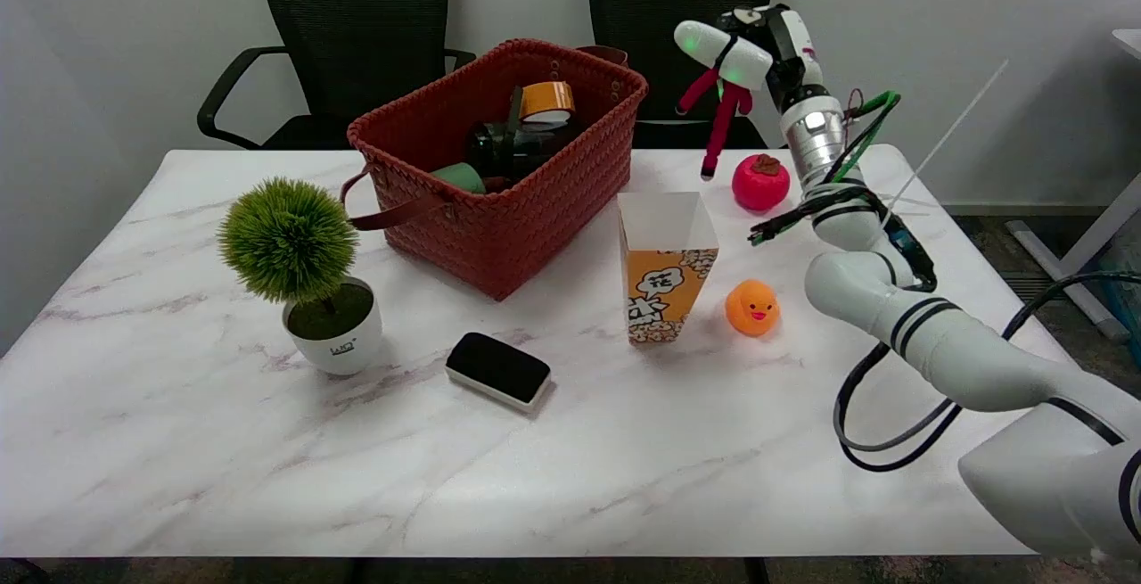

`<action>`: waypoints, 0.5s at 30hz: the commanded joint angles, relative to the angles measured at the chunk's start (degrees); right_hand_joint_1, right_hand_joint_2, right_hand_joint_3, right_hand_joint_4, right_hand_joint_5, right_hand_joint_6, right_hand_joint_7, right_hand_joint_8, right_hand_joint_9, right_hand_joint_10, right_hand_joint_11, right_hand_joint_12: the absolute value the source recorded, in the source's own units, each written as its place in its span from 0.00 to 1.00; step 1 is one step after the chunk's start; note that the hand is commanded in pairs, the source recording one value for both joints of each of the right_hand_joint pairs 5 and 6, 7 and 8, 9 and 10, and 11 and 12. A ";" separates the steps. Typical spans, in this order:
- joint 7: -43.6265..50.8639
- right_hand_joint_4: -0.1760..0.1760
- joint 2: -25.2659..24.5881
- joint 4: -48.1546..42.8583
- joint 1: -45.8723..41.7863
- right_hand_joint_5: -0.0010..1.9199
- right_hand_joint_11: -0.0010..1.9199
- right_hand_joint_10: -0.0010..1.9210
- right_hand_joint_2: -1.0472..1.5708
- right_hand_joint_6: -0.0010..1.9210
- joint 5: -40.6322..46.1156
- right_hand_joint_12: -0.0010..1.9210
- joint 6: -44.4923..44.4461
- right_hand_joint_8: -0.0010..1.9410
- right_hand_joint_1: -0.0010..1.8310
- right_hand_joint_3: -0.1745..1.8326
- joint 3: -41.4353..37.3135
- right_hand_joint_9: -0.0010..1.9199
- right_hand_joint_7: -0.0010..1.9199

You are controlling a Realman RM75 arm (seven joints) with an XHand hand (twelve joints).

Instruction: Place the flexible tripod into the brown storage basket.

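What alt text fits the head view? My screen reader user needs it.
The right hand holds a red flexible tripod in the air, right of a brown storage basket on a marble table; a popcorn box and rubber duck stand nearer.

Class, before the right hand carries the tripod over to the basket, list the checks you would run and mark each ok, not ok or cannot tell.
1. Flexible tripod held by the right hand: ok.
2. Tripod lifted off the table: ok, legs hang free.
3. Brown storage basket open on top: ok.
4. Room inside the basket: cannot tell; tape roll and dark items fill part.
5. Tripod over the basket: not ok, it hangs to its right.
6. Popcorn box below the path: ok.
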State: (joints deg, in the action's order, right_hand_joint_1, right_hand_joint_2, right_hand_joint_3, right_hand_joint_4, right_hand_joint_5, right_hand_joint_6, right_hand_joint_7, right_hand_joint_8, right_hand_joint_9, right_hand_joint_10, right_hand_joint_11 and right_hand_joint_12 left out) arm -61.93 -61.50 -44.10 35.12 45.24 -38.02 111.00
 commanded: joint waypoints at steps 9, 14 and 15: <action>0.37 0.50 -5.20 5.14 12.05 0.84 0.84 0.78 0.67 0.84 -2.83 0.84 0.42 0.78 0.44 0.00 3.81 0.78 0.79; 0.45 0.50 -7.64 7.07 14.54 0.84 0.84 0.78 0.67 0.84 -2.83 0.84 0.42 0.78 0.44 0.00 5.37 0.78 0.79; 0.45 0.50 -8.17 7.37 15.05 0.84 0.84 0.78 0.67 0.84 -2.83 0.84 0.42 0.78 0.44 0.00 5.67 0.78 0.79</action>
State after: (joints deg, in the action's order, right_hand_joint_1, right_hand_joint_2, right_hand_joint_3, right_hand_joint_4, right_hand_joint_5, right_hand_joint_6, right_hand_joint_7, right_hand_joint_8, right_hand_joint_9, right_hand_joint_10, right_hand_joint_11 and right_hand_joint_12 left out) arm -61.81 -64.39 -40.77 42.66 43.15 -37.75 113.35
